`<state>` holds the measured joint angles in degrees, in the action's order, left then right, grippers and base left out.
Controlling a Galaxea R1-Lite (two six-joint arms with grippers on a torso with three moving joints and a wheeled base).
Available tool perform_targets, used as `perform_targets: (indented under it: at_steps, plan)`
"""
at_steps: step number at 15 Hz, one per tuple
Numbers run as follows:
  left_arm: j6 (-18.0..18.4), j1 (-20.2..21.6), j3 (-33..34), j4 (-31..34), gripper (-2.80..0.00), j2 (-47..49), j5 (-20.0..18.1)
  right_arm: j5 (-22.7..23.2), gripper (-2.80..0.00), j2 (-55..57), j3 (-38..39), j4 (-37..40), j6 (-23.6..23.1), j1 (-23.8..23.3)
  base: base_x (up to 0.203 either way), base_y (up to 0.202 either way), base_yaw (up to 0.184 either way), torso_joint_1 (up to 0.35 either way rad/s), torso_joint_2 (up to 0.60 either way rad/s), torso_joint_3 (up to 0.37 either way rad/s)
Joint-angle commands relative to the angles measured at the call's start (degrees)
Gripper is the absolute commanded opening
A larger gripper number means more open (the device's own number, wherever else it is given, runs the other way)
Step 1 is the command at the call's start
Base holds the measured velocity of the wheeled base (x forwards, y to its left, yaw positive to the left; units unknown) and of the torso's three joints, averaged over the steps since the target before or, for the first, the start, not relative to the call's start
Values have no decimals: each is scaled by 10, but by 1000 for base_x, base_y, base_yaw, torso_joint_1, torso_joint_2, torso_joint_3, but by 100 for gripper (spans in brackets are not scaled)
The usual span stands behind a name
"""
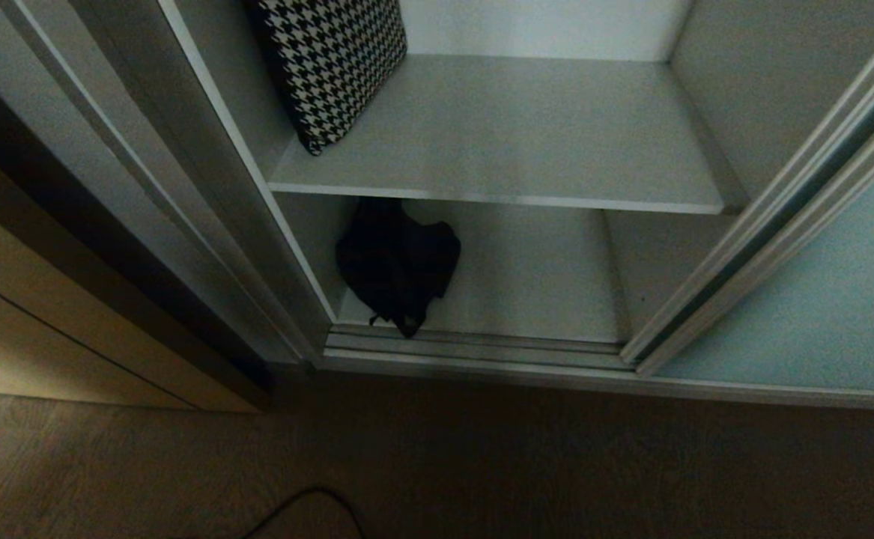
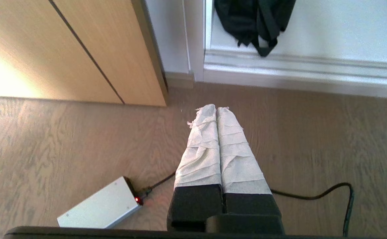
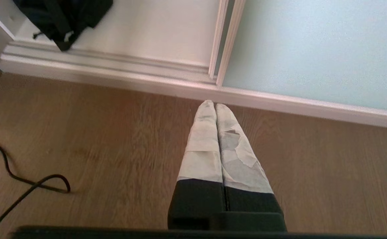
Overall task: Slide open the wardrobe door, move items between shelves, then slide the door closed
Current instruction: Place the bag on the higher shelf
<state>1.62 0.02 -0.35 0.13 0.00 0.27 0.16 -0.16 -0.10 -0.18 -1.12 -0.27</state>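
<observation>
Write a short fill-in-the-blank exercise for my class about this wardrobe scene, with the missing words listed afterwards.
1. The black bundle lies on the ______ shelf of the wardrobe.
2. The checked cushion leans at the ______ end of the upper shelf.
3. The sliding door stands pushed to the ______ side, leaving the shelves in sight.
4. Both the left pincer and the right pincer hang above the floor with their fingers ______.

Missing words: bottom; left; right; shut
</observation>
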Motion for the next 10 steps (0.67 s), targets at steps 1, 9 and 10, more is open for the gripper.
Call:
perform_targets:
  at_steps: [1,9,10]
  plan:
    - [-1,0,0,0,-280,0,0,0,-280,1,0,0,0,0,0,0,0,-2,-2,-178]
    - [0,0,0,0,-280,0,0,0,-280,1,0,0,0,0,0,0,0,2,1,-198]
    - [1,1,0,0,-280,0,0,0,-280,1,0,0,0,0,0,0,0,3,3,-196]
